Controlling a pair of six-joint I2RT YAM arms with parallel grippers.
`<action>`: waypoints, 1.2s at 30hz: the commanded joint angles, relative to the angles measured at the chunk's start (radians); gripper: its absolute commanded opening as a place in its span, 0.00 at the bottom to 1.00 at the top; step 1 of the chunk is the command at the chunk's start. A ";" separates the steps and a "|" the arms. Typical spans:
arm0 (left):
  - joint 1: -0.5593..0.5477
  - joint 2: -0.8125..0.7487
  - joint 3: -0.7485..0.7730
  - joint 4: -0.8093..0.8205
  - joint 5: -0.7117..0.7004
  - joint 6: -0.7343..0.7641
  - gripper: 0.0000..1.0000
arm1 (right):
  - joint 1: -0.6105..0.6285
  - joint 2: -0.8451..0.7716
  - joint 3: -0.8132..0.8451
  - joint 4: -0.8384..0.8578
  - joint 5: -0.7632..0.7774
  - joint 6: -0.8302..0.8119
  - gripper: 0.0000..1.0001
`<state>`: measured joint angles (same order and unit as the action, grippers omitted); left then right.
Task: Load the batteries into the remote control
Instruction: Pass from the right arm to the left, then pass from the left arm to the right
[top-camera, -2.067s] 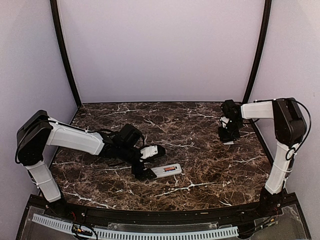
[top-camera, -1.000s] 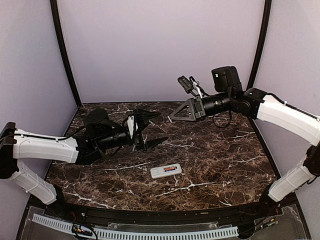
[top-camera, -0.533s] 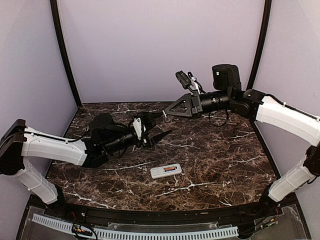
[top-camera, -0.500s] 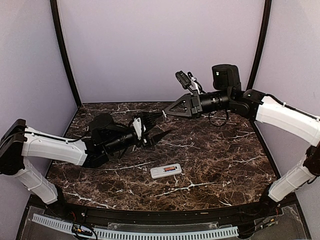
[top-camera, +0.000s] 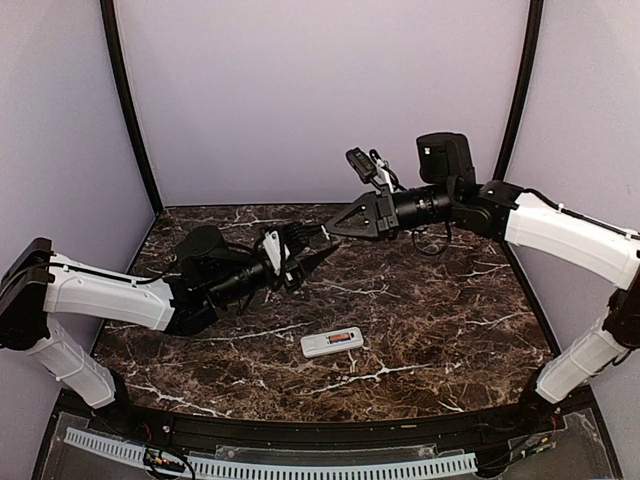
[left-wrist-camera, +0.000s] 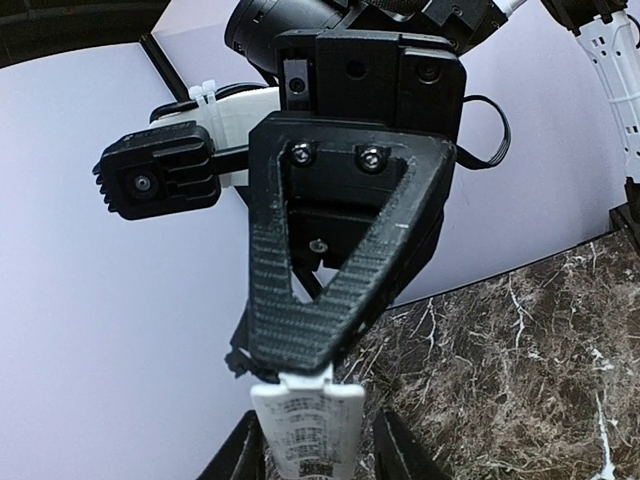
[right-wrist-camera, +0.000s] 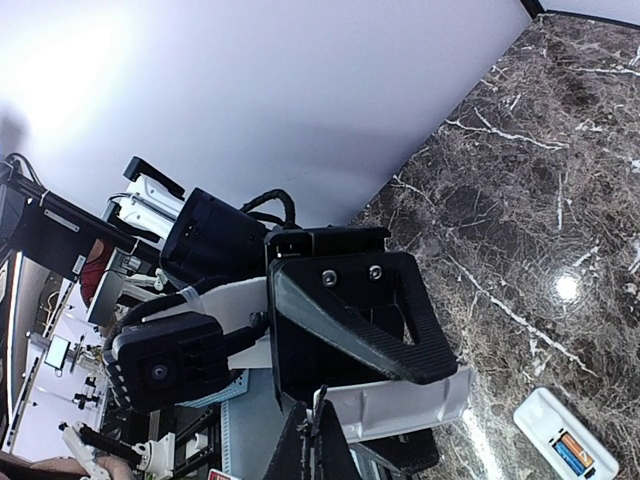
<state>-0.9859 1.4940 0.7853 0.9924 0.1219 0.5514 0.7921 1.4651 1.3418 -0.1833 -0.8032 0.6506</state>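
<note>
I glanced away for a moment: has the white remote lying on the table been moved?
No. The remote control lies by the same white veins of the marble table as before.

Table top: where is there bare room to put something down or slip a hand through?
Bare brown marble table spreads right of the small white remote control, up to the right arm, and along the front-left edge. Crowded: above the middle back, where the left gripper and right gripper meet around a thin white plate.
</note>
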 joint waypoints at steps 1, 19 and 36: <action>-0.004 -0.023 0.008 0.027 -0.007 0.012 0.35 | 0.009 0.014 0.006 -0.002 0.017 -0.019 0.00; -0.004 -0.073 0.013 -0.158 -0.091 -0.037 0.16 | 0.013 0.009 0.083 -0.218 0.216 -0.171 0.43; -0.018 -0.074 0.119 -0.435 -0.230 -0.228 0.15 | 0.157 -0.109 -0.179 0.179 0.643 -0.290 0.41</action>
<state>-0.9981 1.4429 0.8764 0.6067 -0.0929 0.3561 0.9424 1.3613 1.1709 -0.1207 -0.2714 0.3927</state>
